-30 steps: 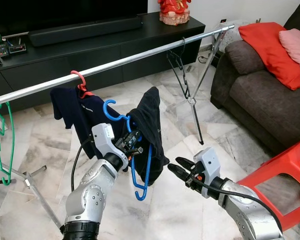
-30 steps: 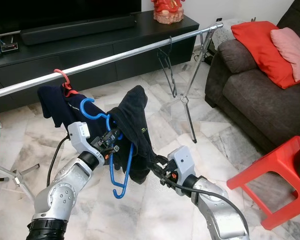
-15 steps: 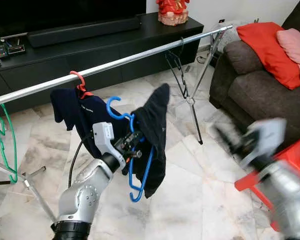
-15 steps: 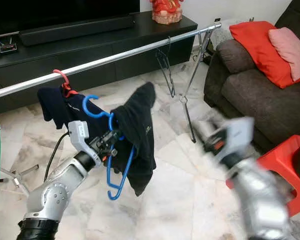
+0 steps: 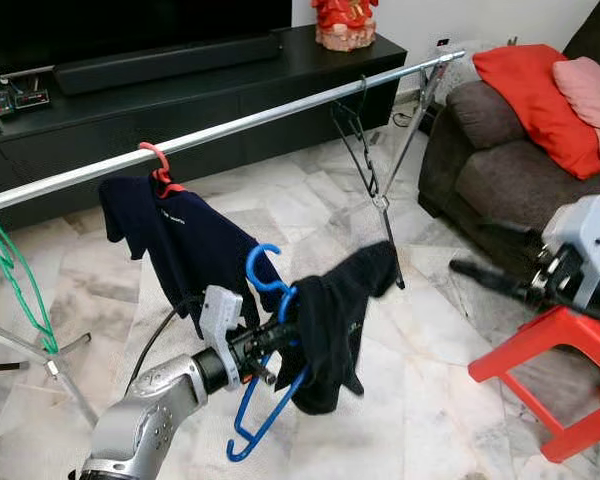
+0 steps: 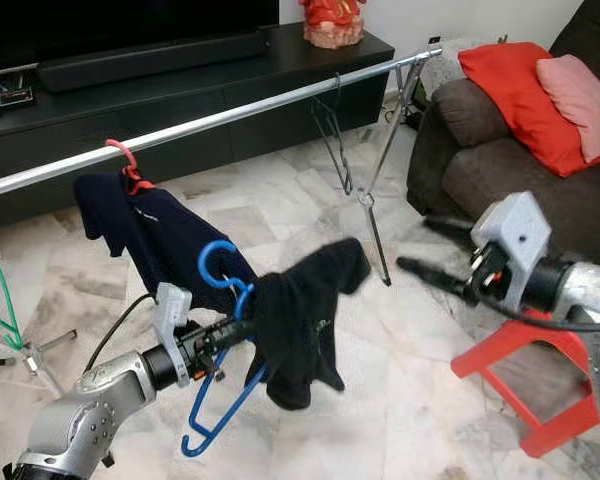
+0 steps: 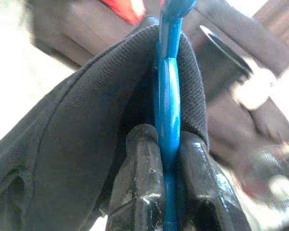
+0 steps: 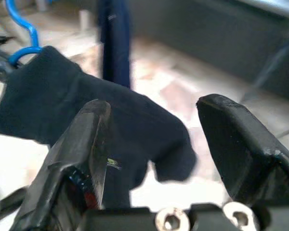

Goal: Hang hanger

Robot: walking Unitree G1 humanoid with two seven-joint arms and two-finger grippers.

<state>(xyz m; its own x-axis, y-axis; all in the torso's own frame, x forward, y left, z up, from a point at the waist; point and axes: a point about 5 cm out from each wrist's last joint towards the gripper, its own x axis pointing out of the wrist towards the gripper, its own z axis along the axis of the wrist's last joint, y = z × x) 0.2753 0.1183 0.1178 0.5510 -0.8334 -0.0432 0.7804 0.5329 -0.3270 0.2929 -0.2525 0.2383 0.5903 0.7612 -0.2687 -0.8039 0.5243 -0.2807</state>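
A blue hanger (image 5: pixel 263 428) with a black garment (image 5: pixel 335 325) draped over it hangs tilted below the silver rail (image 5: pixel 280 112). My left gripper (image 5: pixel 276 340) is shut on the hanger's neck just under its hook. In the left wrist view both fingers (image 7: pixel 139 183) pinch the blue hanger (image 7: pixel 167 96) against the black cloth (image 7: pixel 86 134). My right gripper (image 5: pixel 485 250) is open in the air to the right of the garment, apart from it. The right wrist view looks between its spread fingers (image 8: pixel 86 139) toward the garment (image 8: pixel 86 96).
On the rail hang a red hanger (image 5: pixel 158 160) with a navy shirt (image 5: pixel 180 240), a green hanger (image 5: pixel 10 270) at far left, and a black hanger (image 5: pixel 360 140) toward the right. A red stool (image 5: pixel 555 340) and a dark sofa (image 5: pixel 500 160) stand on the right, a black TV console (image 5: pixel 180 90) behind.
My left arm has lowered and tipped the hanger, and the garment has swung out to the right. My right gripper has pulled away from the garment's hem, up and to the right.
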